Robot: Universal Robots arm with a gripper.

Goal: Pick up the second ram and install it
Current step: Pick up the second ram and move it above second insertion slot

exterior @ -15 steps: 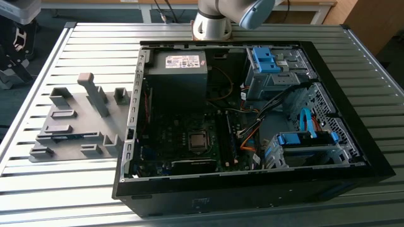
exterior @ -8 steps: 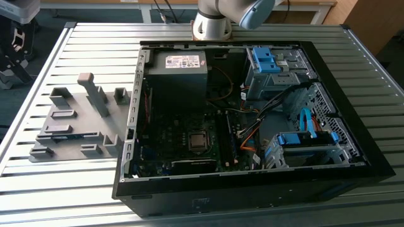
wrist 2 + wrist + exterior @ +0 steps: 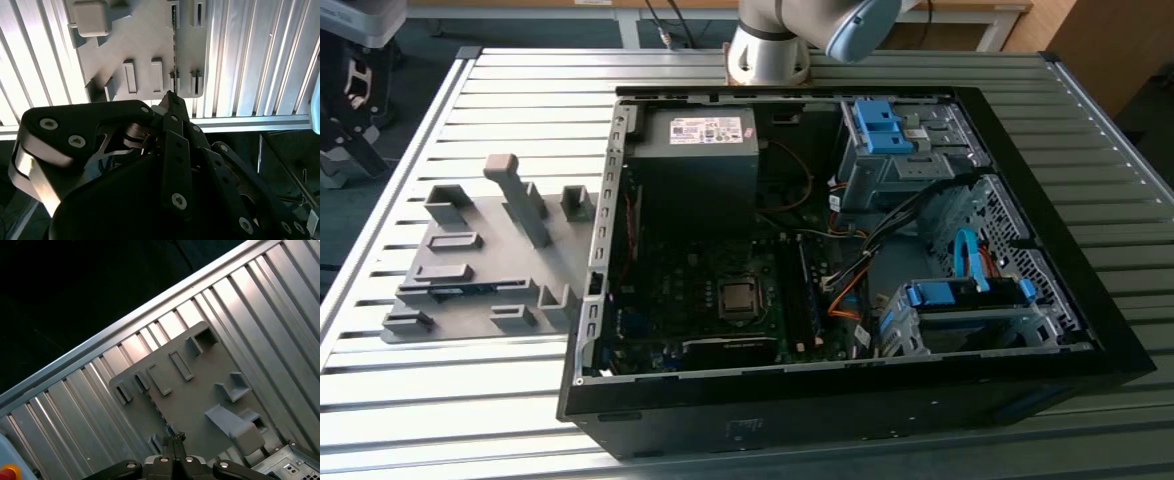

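The second ram [image 3: 464, 292] is a thin blue-green strip standing on edge between blocks of the grey holder plate [image 3: 480, 255], at the exterior view's left, beside the open computer case [image 3: 854, 380]. In the second wrist view it shows edge-on as a thin dark line [image 3: 174, 50] on the plate [image 3: 145, 35]. My gripper [image 3: 170, 96] hangs above the plate, its black fingers closed together with nothing between them, the tip in line with the strip. In the first wrist view the gripper [image 3: 175, 439] is over the plate's [image 3: 200, 390] near edge.
The case lies open on the ribbed metal table [image 3: 427, 400], showing the motherboard [image 3: 720, 300], a power supply [image 3: 700, 130], cables and blue drive bays [image 3: 967, 300]. A tall grey post [image 3: 523, 200] rises from the holder plate. The arm's base [image 3: 767, 55] stands behind the case.
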